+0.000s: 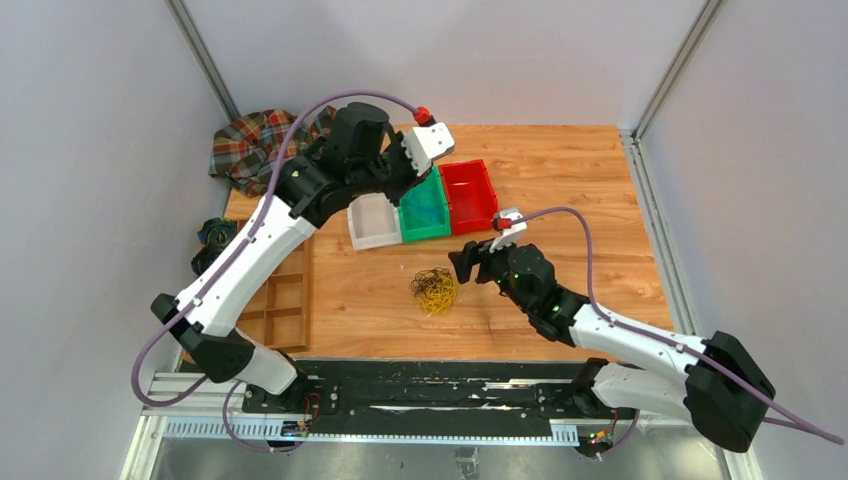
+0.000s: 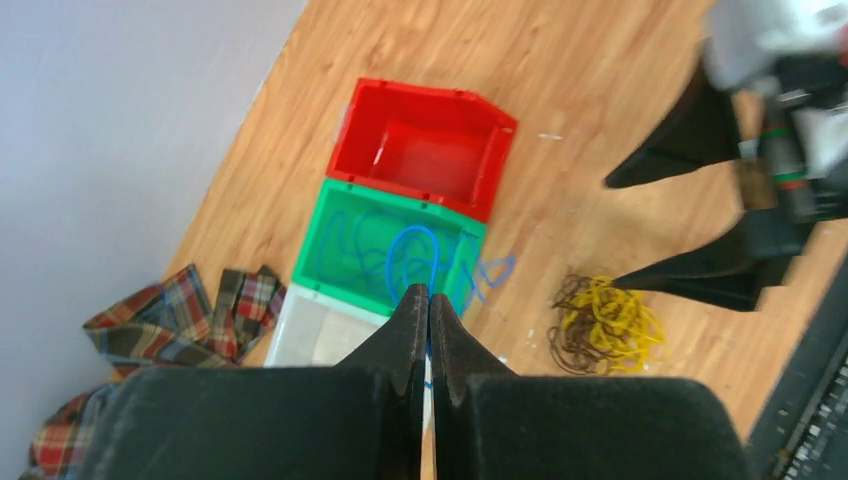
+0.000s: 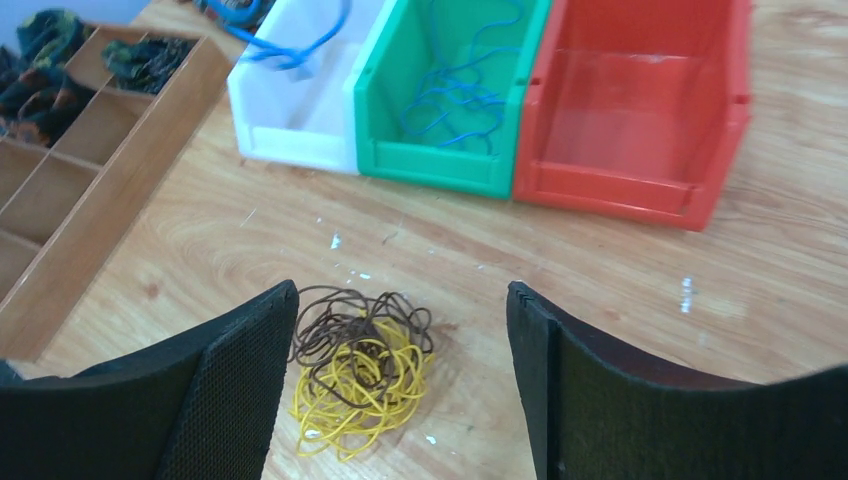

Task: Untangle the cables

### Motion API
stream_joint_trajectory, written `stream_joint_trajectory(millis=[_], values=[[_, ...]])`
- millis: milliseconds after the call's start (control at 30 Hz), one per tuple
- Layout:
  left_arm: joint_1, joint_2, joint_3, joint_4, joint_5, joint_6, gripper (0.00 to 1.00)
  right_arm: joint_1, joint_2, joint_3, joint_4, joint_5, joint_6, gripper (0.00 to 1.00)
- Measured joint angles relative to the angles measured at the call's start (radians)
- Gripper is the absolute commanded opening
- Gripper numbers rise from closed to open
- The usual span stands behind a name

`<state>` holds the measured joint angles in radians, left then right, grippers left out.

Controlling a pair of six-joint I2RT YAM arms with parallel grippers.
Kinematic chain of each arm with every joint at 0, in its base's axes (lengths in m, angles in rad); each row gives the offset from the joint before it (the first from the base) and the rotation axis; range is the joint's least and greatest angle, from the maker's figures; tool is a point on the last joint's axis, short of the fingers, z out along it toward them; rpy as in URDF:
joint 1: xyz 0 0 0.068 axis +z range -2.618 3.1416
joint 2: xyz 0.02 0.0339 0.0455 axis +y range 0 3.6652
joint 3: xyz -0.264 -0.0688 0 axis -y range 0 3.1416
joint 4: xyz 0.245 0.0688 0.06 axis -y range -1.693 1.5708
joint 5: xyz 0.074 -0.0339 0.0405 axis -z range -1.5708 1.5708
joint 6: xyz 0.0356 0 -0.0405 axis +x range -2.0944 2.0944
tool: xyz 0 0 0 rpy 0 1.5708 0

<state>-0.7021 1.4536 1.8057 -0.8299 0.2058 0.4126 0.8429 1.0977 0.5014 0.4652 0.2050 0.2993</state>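
Observation:
The cables lie in two places. A tangle of yellow and brown strands [image 1: 435,290] [image 3: 360,370] [image 2: 605,325] rests on the wooden table. Thin blue cable [image 2: 400,250] [image 3: 450,95] lies looped in the green bin [image 1: 437,228], with one loop hanging in the air from my left gripper. My left gripper [image 2: 428,292] [image 1: 405,183] hangs above the bins, shut, and a blue strand runs between its fingertips. My right gripper [image 3: 400,330] [image 1: 468,262] stands wide open just right of the yellow and brown tangle, its left finger [image 3: 240,380] beside it.
A white bin [image 1: 373,235] and a red bin [image 1: 468,210] flank the green one. A wooden divided tray [image 1: 285,300] sits at the left edge, dark coiled bundles [image 1: 215,235] by it. A plaid cloth [image 1: 250,145] lies at the back left.

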Motion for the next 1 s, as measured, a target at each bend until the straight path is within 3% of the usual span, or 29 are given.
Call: stream_joint_trajectory(millis=[367, 1000], values=[[0.066, 0.174, -0.066, 0.168, -0.148, 0.021, 0.01, -0.034, -0.078, -0.026, -0.085, 0.162, 0.027, 0.74], [0.143, 0.441, -0.122, 0.381, -0.215, 0.060, 0.00, -0.079, -0.079, -0.026, -0.100, 0.188, 0.034, 0.76]])
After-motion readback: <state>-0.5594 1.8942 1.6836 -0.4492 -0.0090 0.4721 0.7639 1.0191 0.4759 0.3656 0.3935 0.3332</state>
